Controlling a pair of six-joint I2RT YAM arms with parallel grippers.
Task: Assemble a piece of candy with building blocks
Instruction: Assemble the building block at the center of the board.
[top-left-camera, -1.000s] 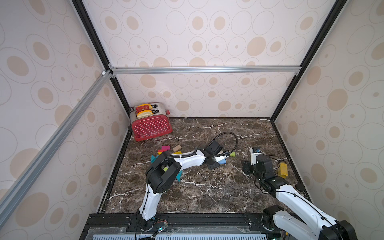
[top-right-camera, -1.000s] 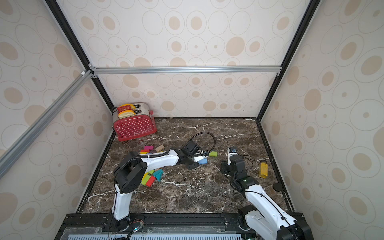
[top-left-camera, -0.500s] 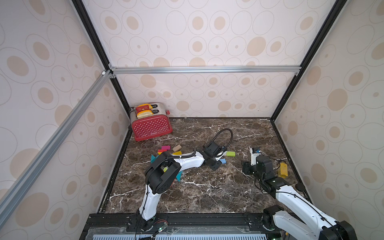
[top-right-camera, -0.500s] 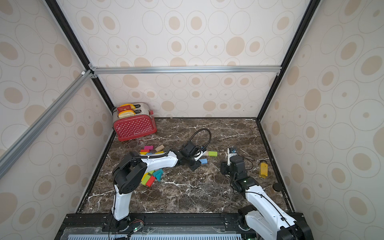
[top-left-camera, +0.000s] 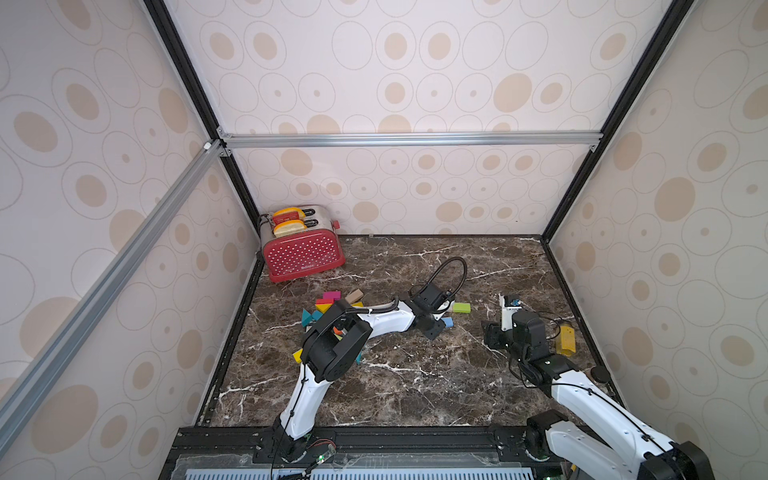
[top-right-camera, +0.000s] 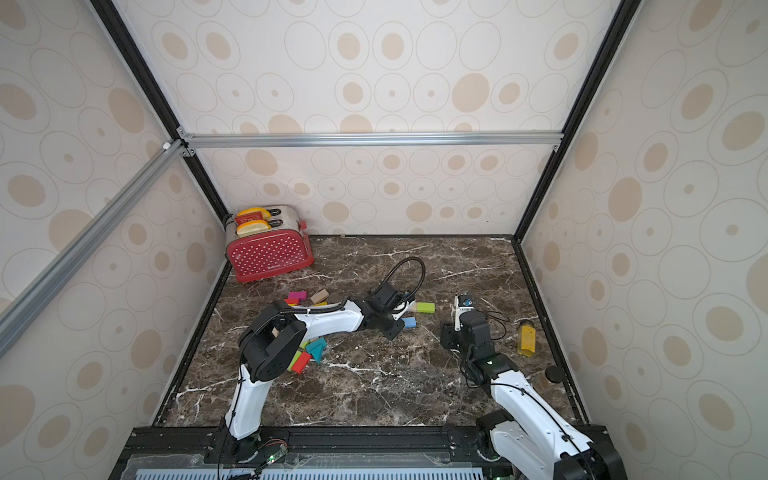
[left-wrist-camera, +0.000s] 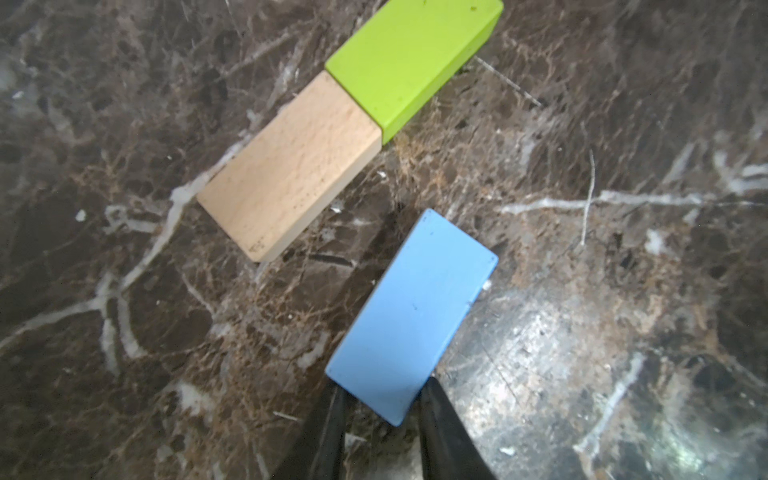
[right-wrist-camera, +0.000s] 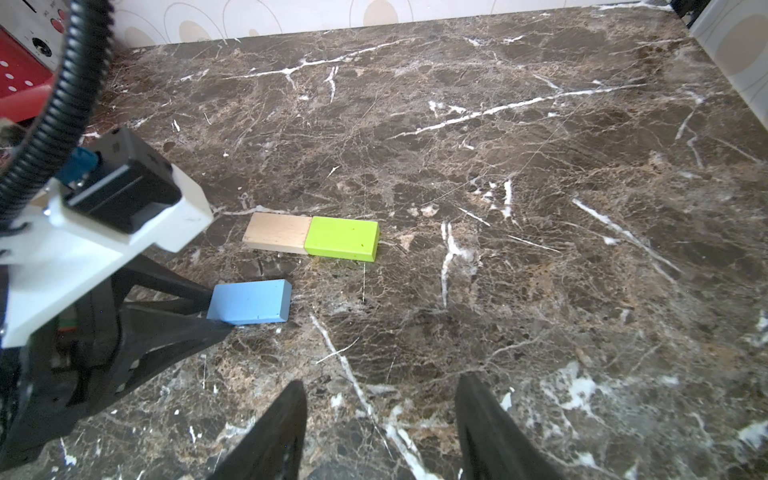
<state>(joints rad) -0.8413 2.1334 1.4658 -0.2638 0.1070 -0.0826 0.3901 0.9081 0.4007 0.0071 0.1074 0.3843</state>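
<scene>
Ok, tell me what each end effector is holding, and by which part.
Left end effector pinches the blue block across its sides at one short end. Right end effector is open, holding nothing.

I'm looking at a dark brown marble tabletop (top-left-camera: 415, 382) with white veins. A red toaster (top-left-camera: 305, 257) sits in the far left corner, close to the walls. Mid-table, a bare wood block (left-wrist-camera: 291, 170) and a green block (left-wrist-camera: 411, 58) lie flat, end to end and touching. A blue block (left-wrist-camera: 411, 316) lies flat just beside them on the near side, apart from both. On the left is a loose scatter of blocks: a pink, red, yellow and wood group (top-right-camera: 307, 297), then nearer a teal, green and red group (top-right-camera: 309, 355), partly hidden. A mustard-yellow bottle (top-left-camera: 566, 338) sits near the right edge. Nearer still is a small dark-topped thing (top-right-camera: 552, 374), too small to identify.
</scene>
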